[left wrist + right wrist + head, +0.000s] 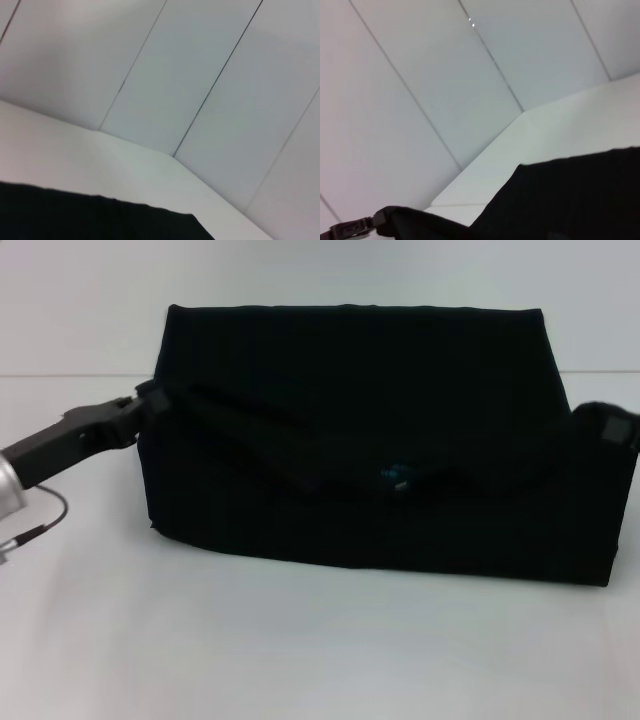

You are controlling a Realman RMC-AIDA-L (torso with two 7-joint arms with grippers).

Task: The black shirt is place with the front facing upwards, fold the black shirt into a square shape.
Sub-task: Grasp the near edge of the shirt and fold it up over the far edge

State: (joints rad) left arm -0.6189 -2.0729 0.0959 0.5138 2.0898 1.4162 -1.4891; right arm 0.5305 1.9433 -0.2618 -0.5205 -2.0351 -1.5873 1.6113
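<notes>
Shirt (400,390) edges meet both grippers, left (150,400), right (612,430); fingers closed on them.

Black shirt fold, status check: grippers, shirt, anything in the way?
Left gripper at the black shirt's left edge, right gripper at its right edge. Shirt partly folded into a wide band on the table. Nothing blocking.

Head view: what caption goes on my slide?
Two grippers, left and right, at the ends of a folded black cloth shirt on a white table.

A strip of the black shirt (100,220) lies on the white table (75,155) below a pale panelled wall (200,65).
</notes>
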